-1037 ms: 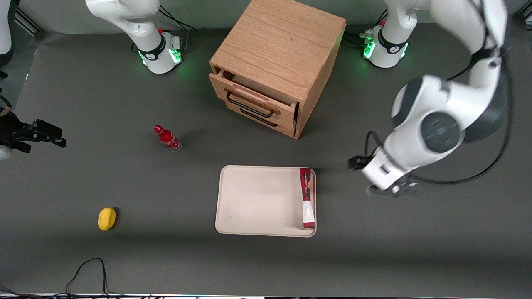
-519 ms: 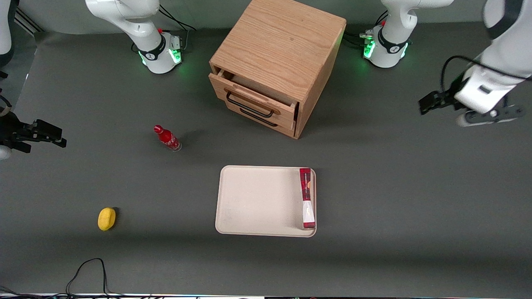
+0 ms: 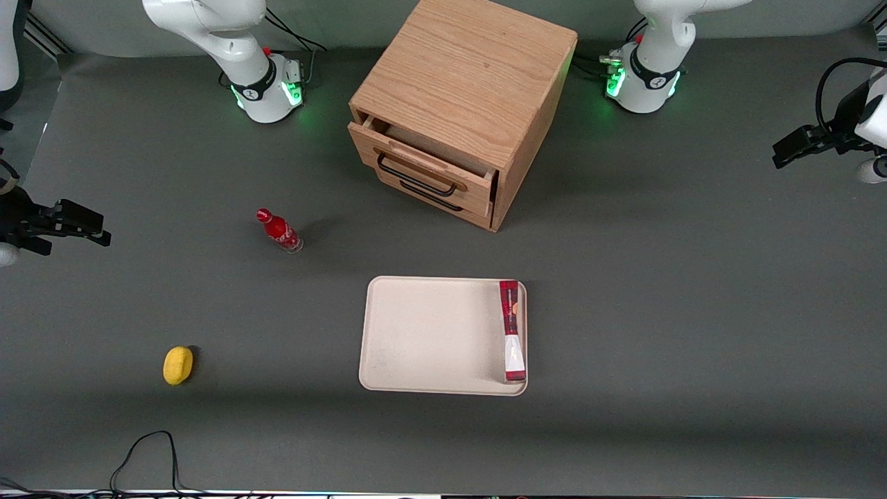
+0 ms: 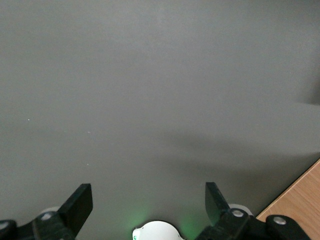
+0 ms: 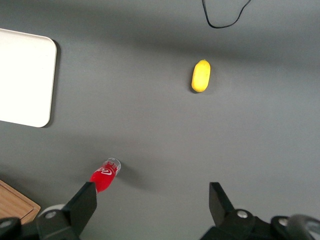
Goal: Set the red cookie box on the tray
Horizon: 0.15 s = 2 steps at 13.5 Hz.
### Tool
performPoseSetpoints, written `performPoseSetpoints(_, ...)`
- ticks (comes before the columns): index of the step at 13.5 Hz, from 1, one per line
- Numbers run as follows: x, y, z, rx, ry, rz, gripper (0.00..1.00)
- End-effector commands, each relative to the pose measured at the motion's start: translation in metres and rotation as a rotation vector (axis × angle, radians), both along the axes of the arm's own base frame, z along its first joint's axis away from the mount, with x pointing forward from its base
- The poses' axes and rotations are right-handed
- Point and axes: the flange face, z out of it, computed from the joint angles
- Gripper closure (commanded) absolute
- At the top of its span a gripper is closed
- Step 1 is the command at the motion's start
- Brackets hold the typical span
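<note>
The red cookie box (image 3: 512,330), a long slim dark-red carton with a white panel, lay flat on the tray (image 3: 429,336), along the short edge toward the working arm's end of the table. The gripper (image 4: 148,202) hung well apart from the tray above bare table near that end, fingers (image 4: 80,203) spread wide and holding nothing.

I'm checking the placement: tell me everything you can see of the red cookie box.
The red cookie box is a long, slim dark-red carton, cardboard by the look of it, with a white panel and tan cookie pictures. It lies flat on the tray, along the short rim nearest the working arm's end. Nothing else touches it. The gripper is open, far off toward that end.
</note>
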Motion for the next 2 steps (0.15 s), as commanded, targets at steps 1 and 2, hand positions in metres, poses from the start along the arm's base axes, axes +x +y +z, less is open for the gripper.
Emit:
performPoseSetpoints(1, -0.0019, -0.0095, 0.0075, 0.017, 0.034, -0.02, 0.0)
performPoseSetpoints(2, -0.0018, -0.0067, 0.008, 0.013, 0.036, -0.023, 0.0)
